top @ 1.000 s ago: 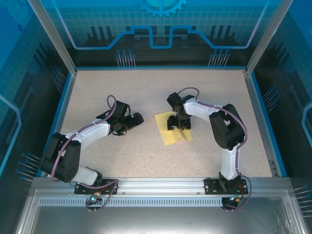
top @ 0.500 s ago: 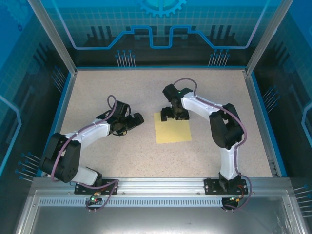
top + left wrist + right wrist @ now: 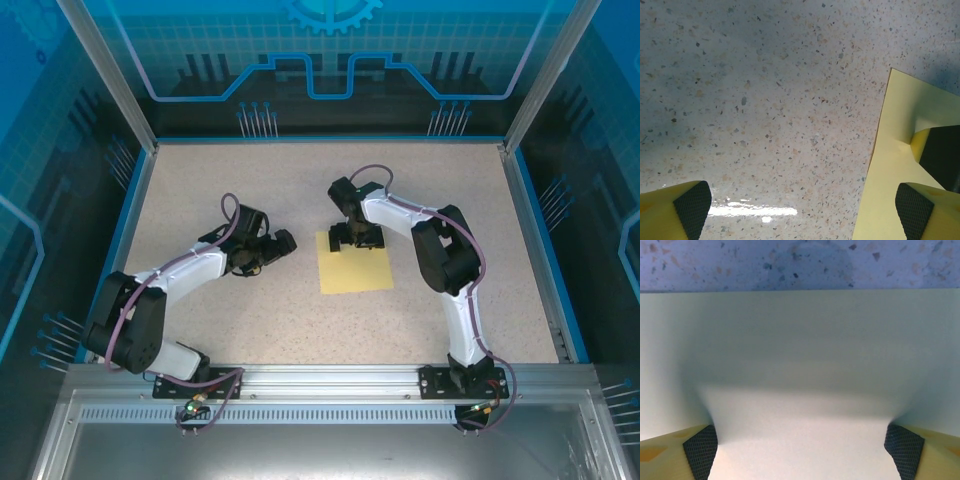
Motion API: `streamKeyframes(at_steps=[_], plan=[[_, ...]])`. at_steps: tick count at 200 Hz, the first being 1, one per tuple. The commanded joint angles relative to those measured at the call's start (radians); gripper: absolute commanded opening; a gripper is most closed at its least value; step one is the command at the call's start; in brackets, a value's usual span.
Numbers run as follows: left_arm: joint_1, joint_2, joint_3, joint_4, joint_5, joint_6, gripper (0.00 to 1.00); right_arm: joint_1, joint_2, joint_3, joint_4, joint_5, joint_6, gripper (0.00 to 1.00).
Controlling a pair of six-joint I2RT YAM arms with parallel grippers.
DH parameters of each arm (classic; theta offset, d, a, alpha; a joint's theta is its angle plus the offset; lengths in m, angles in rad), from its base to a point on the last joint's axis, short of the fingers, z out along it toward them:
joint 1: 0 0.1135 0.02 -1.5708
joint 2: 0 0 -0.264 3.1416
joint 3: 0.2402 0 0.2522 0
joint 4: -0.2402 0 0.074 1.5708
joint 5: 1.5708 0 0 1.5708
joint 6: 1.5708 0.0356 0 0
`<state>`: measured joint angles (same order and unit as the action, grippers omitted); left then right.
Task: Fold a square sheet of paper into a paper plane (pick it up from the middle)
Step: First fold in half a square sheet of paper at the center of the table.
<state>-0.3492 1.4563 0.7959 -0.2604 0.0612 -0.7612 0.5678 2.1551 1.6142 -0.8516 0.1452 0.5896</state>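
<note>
The square sheet of paper [image 3: 356,270] is pale yellow and lies flat on the speckled table, mid-table. My right gripper [image 3: 357,238] stands open at the sheet's far edge, fingertips down on the paper. In the right wrist view the sheet [image 3: 800,365] spreads between its two black pads [image 3: 701,454], with the gripper [image 3: 802,452] holding nothing. My left gripper [image 3: 277,246] is open and empty, hovering just left of the sheet. In the left wrist view it [image 3: 802,215] faces bare table, with the sheet's left edge [image 3: 895,170] at the right. A paper plane is out of view.
The speckled table [image 3: 200,190] is ringed by a low blue rim [image 3: 133,205] and see-through walls. The right arm's elbow [image 3: 445,262] rises to the right of the sheet. A metal rail [image 3: 320,378] carries both bases at the near edge.
The right gripper opened and let the sheet go, then moved from its middle to its far edge. The sheet, bunched a second ago, now lies flat. The left arm stayed still.
</note>
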Motion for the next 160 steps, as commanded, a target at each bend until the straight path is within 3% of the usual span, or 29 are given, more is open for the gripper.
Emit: streamKeyframes(at_steps=[1,65,94,125,160], plan=[[-0.006,0.015,0.031,-0.027,0.018,-0.009,0.99,-0.006,0.057,-0.025,-0.015,-0.011,0.019,0.88],[-0.007,0.017,0.039,-0.034,0.017,-0.007,0.99,-0.007,0.028,-0.035,-0.012,-0.021,0.022,0.72],[-0.011,0.014,0.036,-0.034,0.020,-0.010,0.99,-0.008,-0.056,-0.054,0.015,-0.069,0.026,0.55],[-0.017,0.012,0.034,-0.030,0.020,-0.014,0.99,-0.011,-0.160,-0.109,0.096,-0.195,0.051,0.31],[-0.025,0.012,0.031,-0.015,0.034,-0.023,0.99,-0.030,-0.279,-0.241,0.325,-0.482,0.136,0.25]])
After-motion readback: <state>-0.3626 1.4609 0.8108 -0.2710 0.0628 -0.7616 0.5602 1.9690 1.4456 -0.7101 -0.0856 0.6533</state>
